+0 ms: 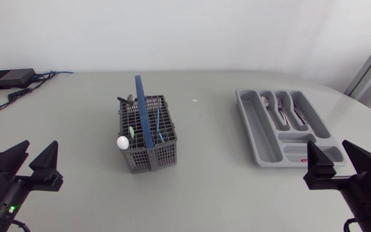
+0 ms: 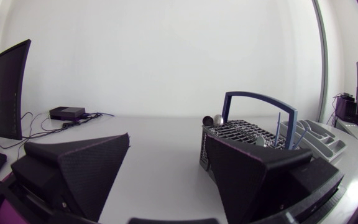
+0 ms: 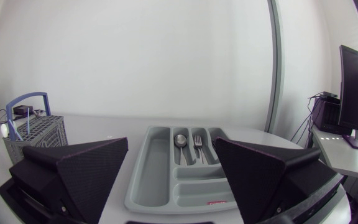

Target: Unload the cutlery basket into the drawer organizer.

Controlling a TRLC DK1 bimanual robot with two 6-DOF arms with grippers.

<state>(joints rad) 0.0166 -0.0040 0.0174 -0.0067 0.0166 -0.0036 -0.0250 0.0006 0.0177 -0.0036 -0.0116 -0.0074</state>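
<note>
Cutlery basket (image 1: 150, 158) stands left of the table's middle, ahead of the left gripper (image 1: 36, 156), whose fingers are spread wide with nothing between them; the right gripper (image 1: 332, 156) gapes just as wide at the near right edge, and both arms are cut off by the head view's lower corners. Bare table (image 1: 205, 187) lies between the grippers and on to the basket. In the left wrist view one finger (image 2: 253, 171) hides the basket's lower wall. A blue handle (image 1: 143, 109) arches over it; a white round-ended piece (image 1: 122, 142), something green and something blue poke up, too small to name. Farther right, well apart, lies the grey drawer organizer (image 1: 263, 138), close to the table's right edge, with a spoon (image 1: 265, 102) and a fork (image 1: 279, 111) in its far slots. A small black box (image 1: 8, 78) sits at the far left corner
</note>
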